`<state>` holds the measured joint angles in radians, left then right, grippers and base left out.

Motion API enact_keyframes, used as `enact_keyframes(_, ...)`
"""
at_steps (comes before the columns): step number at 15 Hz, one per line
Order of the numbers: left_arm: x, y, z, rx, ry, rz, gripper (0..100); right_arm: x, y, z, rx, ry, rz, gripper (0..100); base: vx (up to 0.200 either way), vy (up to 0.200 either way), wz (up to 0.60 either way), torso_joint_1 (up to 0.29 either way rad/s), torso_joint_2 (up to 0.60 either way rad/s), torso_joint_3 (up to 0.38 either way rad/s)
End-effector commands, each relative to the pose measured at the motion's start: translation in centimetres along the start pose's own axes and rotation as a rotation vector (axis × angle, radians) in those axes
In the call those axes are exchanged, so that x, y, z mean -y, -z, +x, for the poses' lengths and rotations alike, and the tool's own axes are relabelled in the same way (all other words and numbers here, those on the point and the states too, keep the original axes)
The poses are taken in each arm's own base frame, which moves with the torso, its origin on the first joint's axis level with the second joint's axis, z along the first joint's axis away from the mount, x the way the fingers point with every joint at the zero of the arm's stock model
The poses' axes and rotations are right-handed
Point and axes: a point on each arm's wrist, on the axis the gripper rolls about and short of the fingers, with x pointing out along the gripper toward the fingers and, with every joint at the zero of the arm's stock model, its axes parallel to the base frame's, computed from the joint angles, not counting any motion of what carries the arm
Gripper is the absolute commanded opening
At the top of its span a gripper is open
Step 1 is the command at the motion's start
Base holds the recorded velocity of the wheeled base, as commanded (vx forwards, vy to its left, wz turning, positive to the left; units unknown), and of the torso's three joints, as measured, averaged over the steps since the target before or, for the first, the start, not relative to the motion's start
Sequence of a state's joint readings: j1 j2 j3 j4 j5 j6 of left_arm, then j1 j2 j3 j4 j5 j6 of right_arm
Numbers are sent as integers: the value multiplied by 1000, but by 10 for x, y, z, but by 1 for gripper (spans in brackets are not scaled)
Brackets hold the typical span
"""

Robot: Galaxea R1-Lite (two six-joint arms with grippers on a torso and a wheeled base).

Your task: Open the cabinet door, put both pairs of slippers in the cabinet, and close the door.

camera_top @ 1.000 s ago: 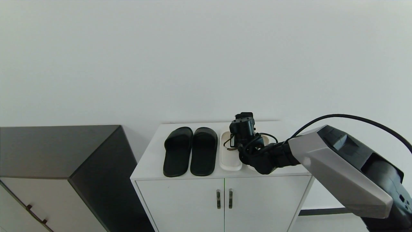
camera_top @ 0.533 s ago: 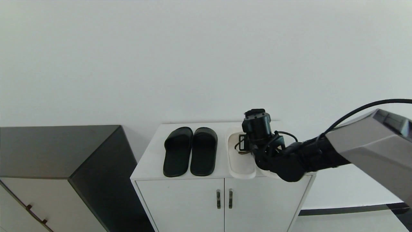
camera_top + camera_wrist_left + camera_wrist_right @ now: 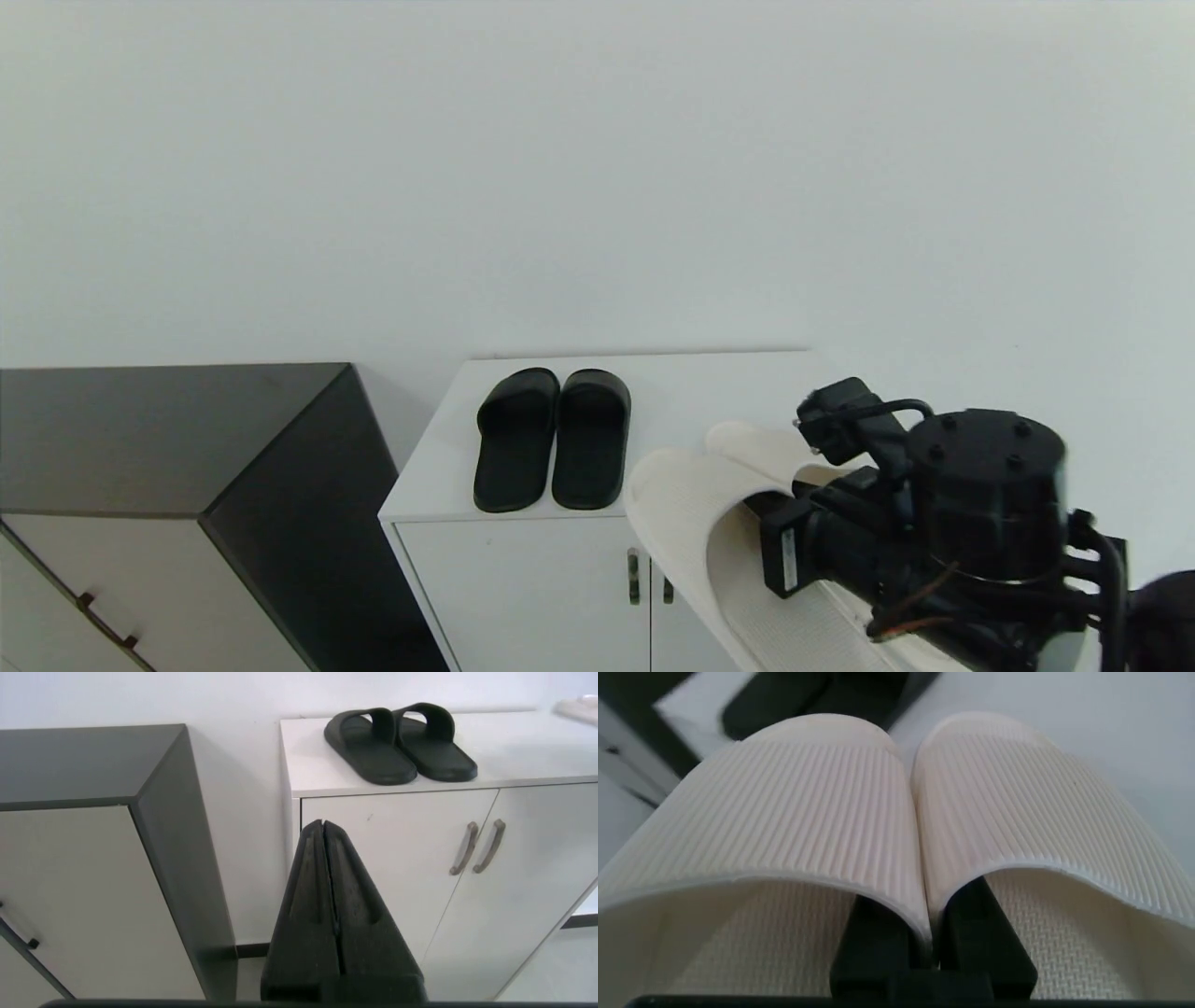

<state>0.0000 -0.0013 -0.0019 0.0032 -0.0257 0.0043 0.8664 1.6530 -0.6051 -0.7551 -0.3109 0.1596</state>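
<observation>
Right gripper (image 3: 931, 950) clamped on the white slippers (image 3: 691, 509) — adjoining straps pinched together — held in the air before the cabinet (image 3: 523, 588), doors closed. Left gripper (image 3: 324, 833) pressed together, empty. Black slippers (image 3: 551, 439) lie on the cabinet top.

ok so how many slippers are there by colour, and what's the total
black rubber slide slippers: 2, side by side on the white cabinet top
cream ribbed slide slippers: 2, held together by the right gripper
total: 4
</observation>
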Motion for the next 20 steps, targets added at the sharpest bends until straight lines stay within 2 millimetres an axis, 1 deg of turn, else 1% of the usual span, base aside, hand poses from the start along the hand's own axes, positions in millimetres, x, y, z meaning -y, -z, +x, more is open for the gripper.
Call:
enact_keyframes(1, 0, 0, 0, -2, 0, 0, 0, 5, -1, -25, 34, -33, 12, 0, 0, 0, 0, 0, 0, 0)
enact_keyframes(4, 0, 0, 0, -2, 0, 0, 0, 4, 0, -25, 28, -36, 10, 0, 0, 0, 0, 0, 0, 0)
enact_keyframes(11, 0, 0, 0, -2, 0, 0, 0, 5, 7, -23, 0, -35, -2, 0, -200, 0, 0, 4, 5, 3)
enact_keyframes(13, 0, 0, 0, -2, 0, 0, 0, 5, 12, -21, -18, -31, -6, 0, 0, 0, 0, 0, 0, 0)
enact_keyframes(16, 0, 0, 0, -2, 0, 0, 0, 6, 12, -19, -20, -24, -5, 0, 0, 0, 0, 0, 0, 0)
enact_keyframes(18, 0, 0, 0, -2, -1, 0, 0, 7, 13, -20, -31, -65, -5, 0, 0, 0, 0, 0, 0, 0)
enact_keyframes(20, 0, 0, 0, -2, -1, 0, 0, 8, 18, -19, -49, -68, -8, 0, 0, 0, 0, 0, 0, 0)
